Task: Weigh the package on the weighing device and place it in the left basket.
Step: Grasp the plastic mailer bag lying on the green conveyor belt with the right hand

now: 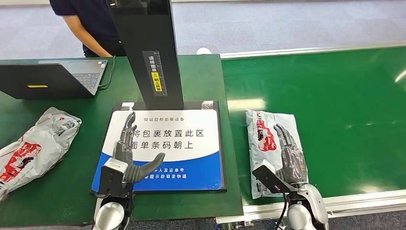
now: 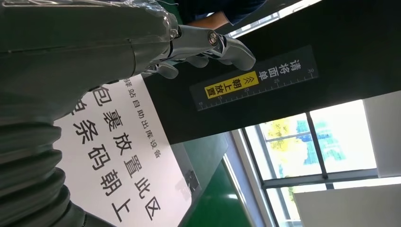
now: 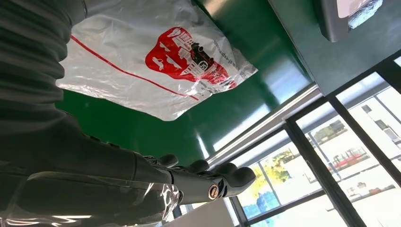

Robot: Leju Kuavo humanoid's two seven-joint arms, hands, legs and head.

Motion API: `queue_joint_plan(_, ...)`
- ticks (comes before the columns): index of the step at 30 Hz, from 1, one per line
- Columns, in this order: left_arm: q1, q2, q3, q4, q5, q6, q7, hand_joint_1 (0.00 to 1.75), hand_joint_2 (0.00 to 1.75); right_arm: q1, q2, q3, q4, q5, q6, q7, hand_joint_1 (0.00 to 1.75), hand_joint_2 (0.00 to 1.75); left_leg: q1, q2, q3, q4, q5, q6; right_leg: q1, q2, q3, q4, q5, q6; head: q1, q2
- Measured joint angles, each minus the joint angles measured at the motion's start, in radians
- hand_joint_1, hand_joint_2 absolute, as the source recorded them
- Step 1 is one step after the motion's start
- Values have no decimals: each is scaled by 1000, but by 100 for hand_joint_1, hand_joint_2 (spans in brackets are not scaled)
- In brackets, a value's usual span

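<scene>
The right hand [image 1: 290, 155] hovers with fingers spread and empty over the slick package [image 1: 271, 143] beneath it, which lies on the belt beside the weighing device [image 1: 163, 148] and the empty, spread left hand [image 1: 130, 153].

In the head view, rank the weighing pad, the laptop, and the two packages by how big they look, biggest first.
1. Weighing pad, clearly largest.
2. Laptop.
3. Package on the left and package on the belt: these look alike; the left one is cut off by the frame edge and the right hand covers part of the other, so no ranking.
</scene>
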Motion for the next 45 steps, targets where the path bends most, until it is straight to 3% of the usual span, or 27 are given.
queue_joint_plan(7, 3, 0, 2, -4, 0, 0, 0, 0, 175, -2, 2, 11, -5, 3, -3, 10, 0, 175, 0, 0, 0, 0, 0, 0, 0, 0, 0, 0, 0, 0, 0, 0)
queue_joint_plan(14, 0, 0, 3, -7, -1, 0, 0, 0, 175, -43, 8, 2, 60, 1, -20, 74, 0, 175, 0, 0, -1, 0, 0, 0, 0, 0, -1, 0, 0, 0, 0, 0)
queue_joint_plan(26, -14, 1, -25, -7, 7, 25, 16, 0, 175, -245, 7, -125, 640, -78, -98, 20, 0, 175, 0, 0, -1, 0, 0, 0, 0, 0, -1, 0, 1, 1, 0, 0)
queue_joint_plan(34, -26, 4, -33, -7, 9, 27, 21, 0, 175, -315, 8, -147, 823, -66, -50, 12, 0, 175, 0, 1, 0, 0, 0, 0, 0, 1, -1, 0, 1, 1, 0, 0)
queue_joint_plan(35, -29, 4, -36, -7, 10, 27, 22, 0, 175, -322, 8, -147, 838, -61, -35, 12, 10, 175, 0, 1, 1, 0, 0, 0, 0, 1, 0, 0, 1, 1, 0, 0)
queue_joint_plan(38, -34, 5, -42, -7, 12, 27, 30, 0, 175, -339, 8, -147, 870, -45, 9, 12, 138, 175, 0, 1, 3, 0, 0, 0, 0, 1, 2, 0, 1, 1, 0, 0)
queue_joint_plan(39, -36, 6, -43, -7, 13, 27, 33, 0, 175, -343, 9, -147, 877, -40, 20, 12, 172, 175, 0, 1, 4, 0, 0, 0, 0, 1, 3, 0, 1, 1, 0, 0)
queue_joint_plan(45, -37, 8, -45, -7, 14, 28, 39, 0, 175, -352, 13, -146, 888, -19, 34, 13, 175, 175, 0, 1, 9, 0, 0, 0, 0, 2, 7, -1, 1, 1, 0, 0)
